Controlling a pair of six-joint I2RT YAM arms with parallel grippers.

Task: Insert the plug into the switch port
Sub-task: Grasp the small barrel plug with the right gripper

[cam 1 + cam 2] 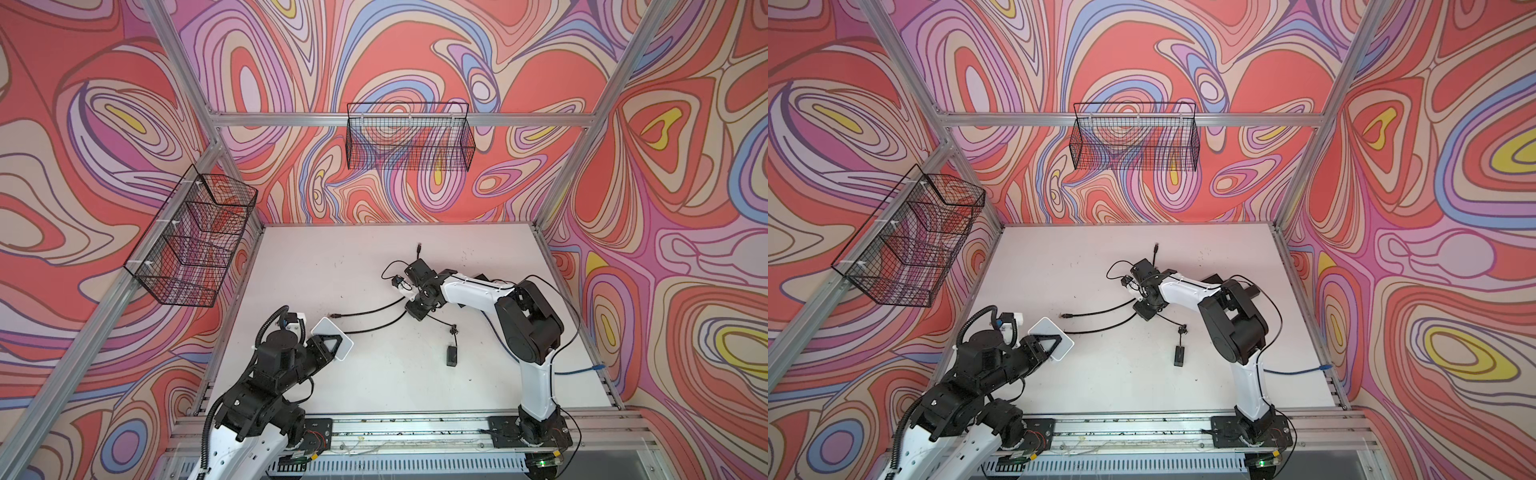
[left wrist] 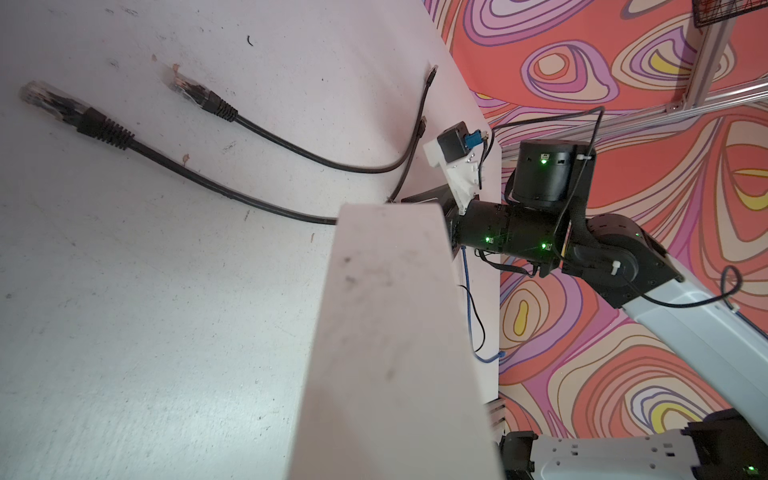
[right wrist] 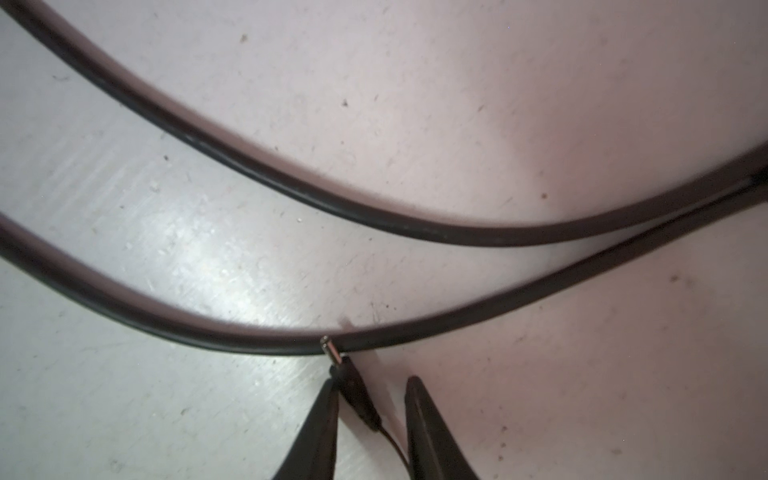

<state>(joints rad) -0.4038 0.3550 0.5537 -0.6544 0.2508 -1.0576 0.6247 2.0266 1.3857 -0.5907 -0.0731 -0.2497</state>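
Note:
My left gripper [image 1: 328,348] is shut on the white switch [image 1: 332,336], holding it tilted above the table's front left; the box takes up the lower middle of the left wrist view [image 2: 395,332] and hides the fingers. No port shows on it. My right gripper [image 1: 409,297] is down at the table's middle, its tips hidden in both top views. In the right wrist view a small black plug [image 3: 347,378] with a metal tip lies between the two fingers [image 3: 320,428], against one of them. The right gripper [image 3: 372,382] is open, with a gap to the other finger.
Two thick black network cables [image 1: 374,309] with clear connectors [image 2: 45,99] run across the table from under the right wrist toward the switch. A black adapter [image 1: 452,355] lies mid-table and a blue cable [image 1: 582,369] at the right edge. Wire baskets [image 1: 409,137] hang on the walls.

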